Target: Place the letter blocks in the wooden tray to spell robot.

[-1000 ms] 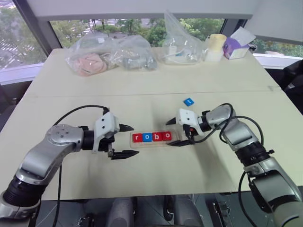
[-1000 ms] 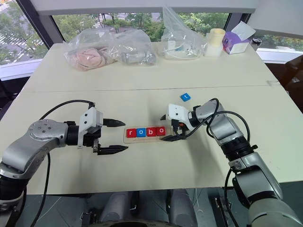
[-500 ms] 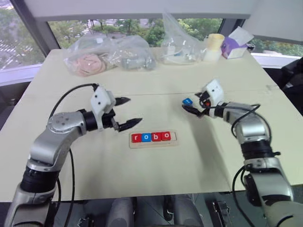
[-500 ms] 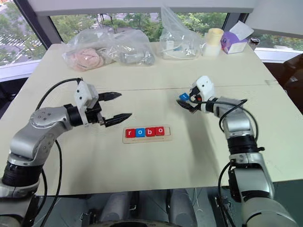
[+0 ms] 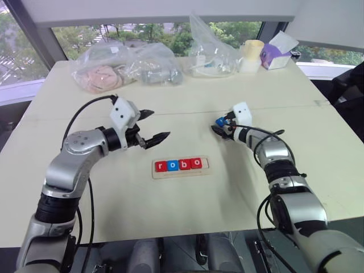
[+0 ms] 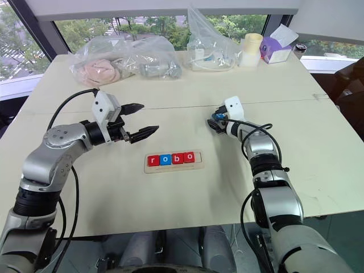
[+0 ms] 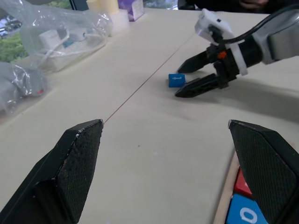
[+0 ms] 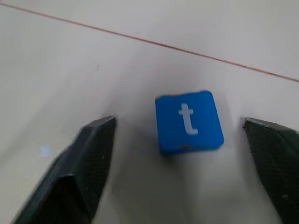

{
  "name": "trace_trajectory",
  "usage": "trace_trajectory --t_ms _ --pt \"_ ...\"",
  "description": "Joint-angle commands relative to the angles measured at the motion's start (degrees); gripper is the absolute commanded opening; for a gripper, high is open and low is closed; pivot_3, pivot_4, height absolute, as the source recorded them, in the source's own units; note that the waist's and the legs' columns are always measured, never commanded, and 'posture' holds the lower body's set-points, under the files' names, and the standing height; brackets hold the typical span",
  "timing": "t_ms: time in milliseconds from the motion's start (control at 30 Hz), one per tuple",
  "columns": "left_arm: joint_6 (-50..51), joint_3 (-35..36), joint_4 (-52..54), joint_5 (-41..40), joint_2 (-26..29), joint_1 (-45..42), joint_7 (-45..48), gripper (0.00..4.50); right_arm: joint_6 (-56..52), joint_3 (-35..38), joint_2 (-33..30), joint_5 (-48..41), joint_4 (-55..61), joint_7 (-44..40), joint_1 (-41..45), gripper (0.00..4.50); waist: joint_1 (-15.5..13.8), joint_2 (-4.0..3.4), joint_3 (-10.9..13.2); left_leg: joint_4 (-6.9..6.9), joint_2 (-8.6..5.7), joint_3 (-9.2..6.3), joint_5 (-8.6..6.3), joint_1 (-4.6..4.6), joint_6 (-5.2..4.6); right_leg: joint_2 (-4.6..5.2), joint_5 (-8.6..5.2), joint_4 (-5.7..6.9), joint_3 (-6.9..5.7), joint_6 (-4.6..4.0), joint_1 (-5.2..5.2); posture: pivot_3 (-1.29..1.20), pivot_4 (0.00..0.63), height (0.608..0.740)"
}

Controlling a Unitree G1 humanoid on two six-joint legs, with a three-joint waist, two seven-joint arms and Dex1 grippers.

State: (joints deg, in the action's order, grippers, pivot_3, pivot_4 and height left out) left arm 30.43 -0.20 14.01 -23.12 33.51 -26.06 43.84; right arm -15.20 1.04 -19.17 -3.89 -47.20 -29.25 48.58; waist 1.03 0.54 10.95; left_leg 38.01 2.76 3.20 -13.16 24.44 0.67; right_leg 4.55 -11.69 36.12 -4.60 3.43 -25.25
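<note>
Four letter blocks (image 5: 179,165) are sitting in the wooden tray (image 5: 205,167), reading r, o, b, o from my left, just as they were a second ago, with the last slot at the right end bare. What differs: my right pincer (image 5: 219,126) has left the right end of the tray, where it was sitting a second ago, and is now reaching out at the blue t block (image 8: 188,121), which is lying flat on the table (image 5: 170,216) beyond the tray and to its right, in the place it had before. I am seeing that block between the two black fingers (image 8: 84,163), face up, with a gap on each side; the fingers are standing apart and are not touching it. My left pincer (image 5: 155,125) has lifted away from the left end of the tray and is now hovering above the table, beyond the tray's left end, its fingers spread wide with nothing between them.

The tiles in the tray are looking red, blue, red, red, each with a white lowercase letter. The t block is a small flat blue square with a white t. The tray is a pale wooden strip.
</note>
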Motion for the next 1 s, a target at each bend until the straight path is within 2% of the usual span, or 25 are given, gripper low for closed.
trace_trajectory --t_ms 33,133,300,367,500,600,700,767,867,1000 --pt "-0.48 0.29 2.29 0.02 0.49 0.81 0.21 4.5 1.78 -0.43 0.42 1.02 -1.7 0.47 0.94 2.66 -0.03 -0.01 0.0 0.0 0.0 0.0 0.0 0.0 0.0 0.0 0.0 0.0 0.0 0.0 0.0 0.0 0.15 0.74" --pt "-0.59 -0.2 2.54 0.42 1.44 1.71 0.96 4.5 1.01 -0.43 -0.16 1.05 -1.0 0.2 0.48 1.18 -0.09 0.0 0.0 0.0 0.0 0.0 0.0 -0.01 0.0 0.0 0.0 0.0 0.0 0.0 0.01 0.0 0.15 0.74" --pt "-0.66 -2.81 3.4 0.59 1.34 2.14 2.6 4.5 1.0 0.23 -1.27 2.23 4.59 4.63 -1.32 1.2 -0.33 -0.01 0.0 0.0 -0.02 -0.01 0.0 -0.01 0.0 0.03 -0.02 -0.01 0.01 -0.03 0.03 0.0 0.15 0.74" --pt "-0.64 -3.44 4.17 0.7 1.0 2.19 2.59 4.5 -2.74 1.41 -1.92 3.66 11.27 10.05 -3.86 1.2 -0.45 -0.01 0.0 0.0 -0.02 -0.03 0.0 0.02 0.0 0.04 -0.02 -0.02 0.01 -0.03 0.02 0.0 0.15 0.74" --pt "-1.23 -7.15 6.86 1.03 2.81 3.57 6.74 4.5 -28.74 7.11 1.02 -0.09 48.73 16.4 -19.42 1.2 -1.04 -0.04 -0.02 -0.09 -0.02 -0.08 -0.01 0.1 0.01 0.08 -0.09 -0.01 0.0 0.1 -0.04 0.0 0.15 0.74" --pt "-0.36 -9.86 9.26 0.12 5.7 4.71 11.9 4.5 -40.7 6.5 2.63 -1.06 68.45 17.91 -28.97 1.2 -1.09 -0.05 -0.02 -0.22 -0.02 -0.04 -0.01 0.09 0.01 0.06 -0.11 -0.02 0.01 0.1 -0.14 0.0 0.15 0.74" --pt "-0.42 -12.71 10.67 1.02 8.9 5.11 16.16 4.5 -49.26 5.65 4.06 -2.29 78.82 18.8 -33.45 1.2 -0.51 -0.08 -0.02 -0.24 0.02 -0.05 -0.02 0.04 0.03 0.02 -0.39 -0.02 0.0 -0.01 -0.17 0.0 0.15 0.74" --pt "-1.25 -12.84 9.37 1.61 7.48 4.12 14.94 4.5 -55.06 6.6 7.37 -2.8 83.32 20.82 -34.74 1.2 -0.35 -0.09 -0.02 -0.19 0.06 -0.13 -0.03 -0.02 0.04 0.02 -0.35 -0.05 0.0 -0.22 -0.15 0.0 0.15 0.74" --pt "-1.77 -13.34 7.47 2.07 5.64 2.84 14.89 4.5 -62.47 8.66 16.78 -0.49 88.28 27.49 -36.23 1.2 -0.37 -0.09 -0.03 -0.16 0.13 -0.36 -0.11 -0.01 0.18 0.04 -0.32 -0.08 -0.06 -0.27 -0.13 0.0 0.15 0.74" --pt "-2.22 -13.57 6.54 2.52 4.97 2.22 15.25 4.5 -66.59 9.3 21.56 0.17 89.55 30.02 -36.26 3.23 -0.31 -0.13 -0.03 -0.16 0.16 -0.36 -0.08 0.04 0.13 0.09 -0.27 -0.09 -0.09 -0.33 -0.17 0.0 0.15 0.74"
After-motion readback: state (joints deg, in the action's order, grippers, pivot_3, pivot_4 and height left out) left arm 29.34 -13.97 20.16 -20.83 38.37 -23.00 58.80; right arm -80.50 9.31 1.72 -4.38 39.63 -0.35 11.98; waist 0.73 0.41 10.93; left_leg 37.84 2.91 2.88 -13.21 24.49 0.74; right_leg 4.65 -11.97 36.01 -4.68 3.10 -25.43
